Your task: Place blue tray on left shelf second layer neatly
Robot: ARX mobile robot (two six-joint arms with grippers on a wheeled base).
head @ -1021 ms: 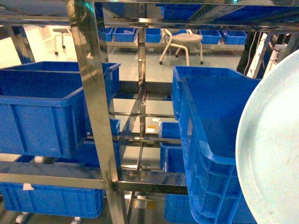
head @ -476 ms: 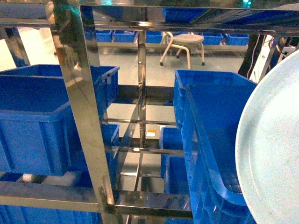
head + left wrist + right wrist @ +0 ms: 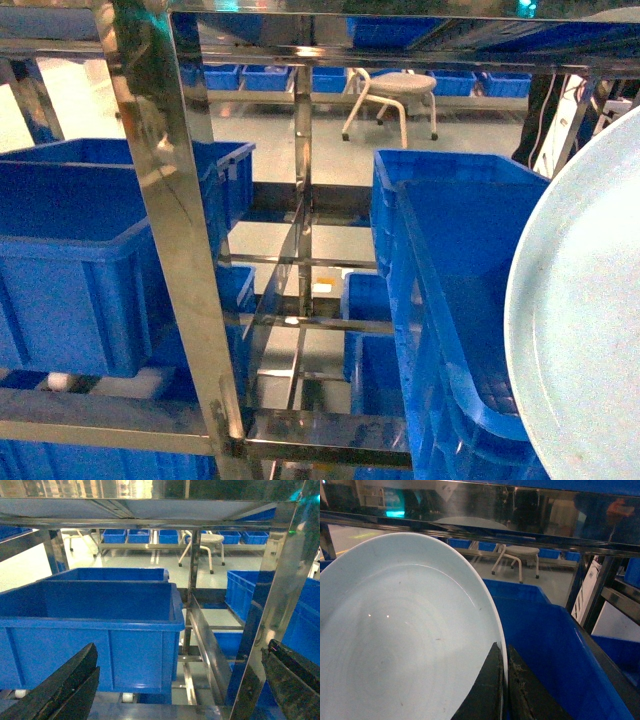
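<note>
Head view: the white plate (image 3: 585, 330) fills the right edge, tilted up on its rim, above a blue crate (image 3: 450, 300) on the right side of the steel rack (image 3: 165, 230). No gripper shows here. Only the right wrist view reveals the hold: the right gripper (image 3: 504, 690) pinches the plate's rim, one finger on each face. The left wrist view gives the left gripper (image 3: 175, 690), its fingers spread wide and holding nothing, facing another crate (image 3: 95, 630) on the left shelf tier (image 3: 150, 711).
</note>
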